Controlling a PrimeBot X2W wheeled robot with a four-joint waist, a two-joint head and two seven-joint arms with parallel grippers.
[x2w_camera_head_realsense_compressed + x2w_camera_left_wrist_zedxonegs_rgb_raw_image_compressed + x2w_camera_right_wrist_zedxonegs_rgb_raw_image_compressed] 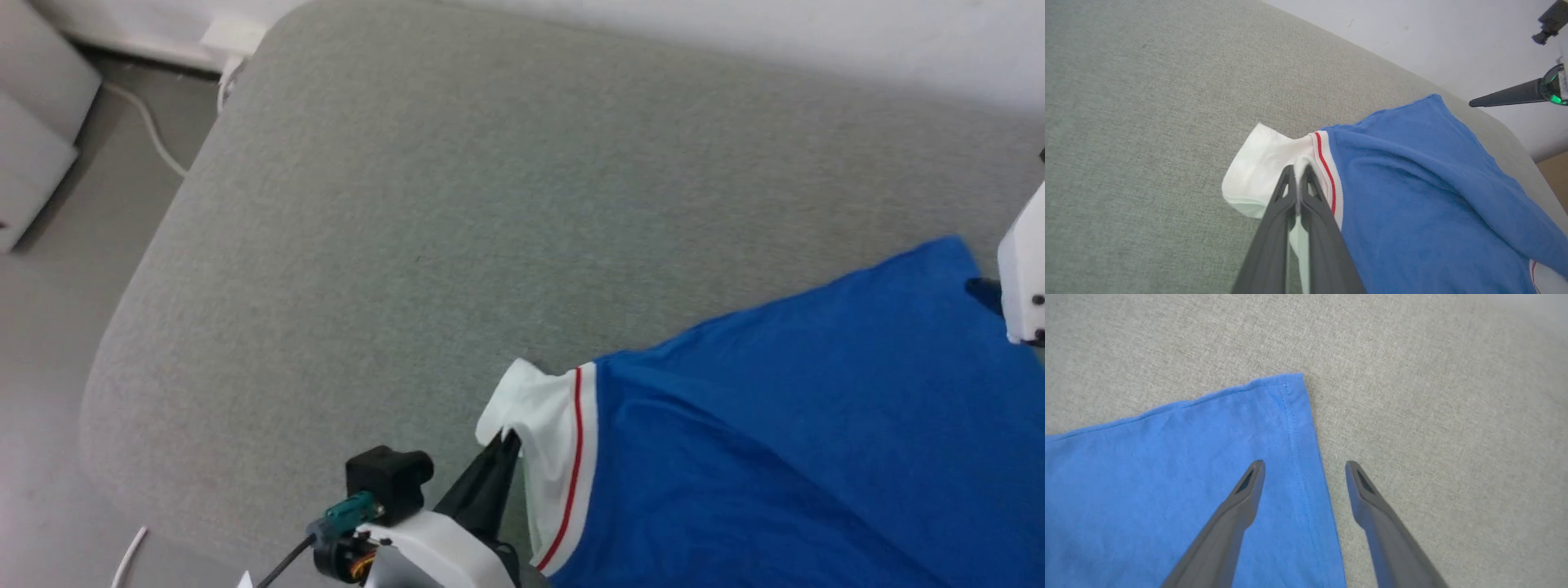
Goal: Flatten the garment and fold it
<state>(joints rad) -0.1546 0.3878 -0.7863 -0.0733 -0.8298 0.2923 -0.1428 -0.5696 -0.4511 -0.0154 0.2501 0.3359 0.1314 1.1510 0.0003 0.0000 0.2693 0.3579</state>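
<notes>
The garment [800, 408] is a bright blue shirt with a white sleeve [543, 412] edged by a thin red stripe, spread over the right part of a grey cushion. My left gripper [508, 441] is shut on a fold of the white sleeve; the left wrist view shows white cloth [1300, 171] pinched between the dark fingers [1274, 228]. My right gripper [1304, 467] hangs open above the garment's hemmed corner [1286, 400], one finger over the blue cloth, the other over bare cushion. Nothing sits between its fingers.
The grey cushion [424, 220] stretches wide to the left and back of the shirt. A pale wall [816, 33] runs behind it. Floor, a white cable [151, 131] and a grey block lie off the cushion's left edge.
</notes>
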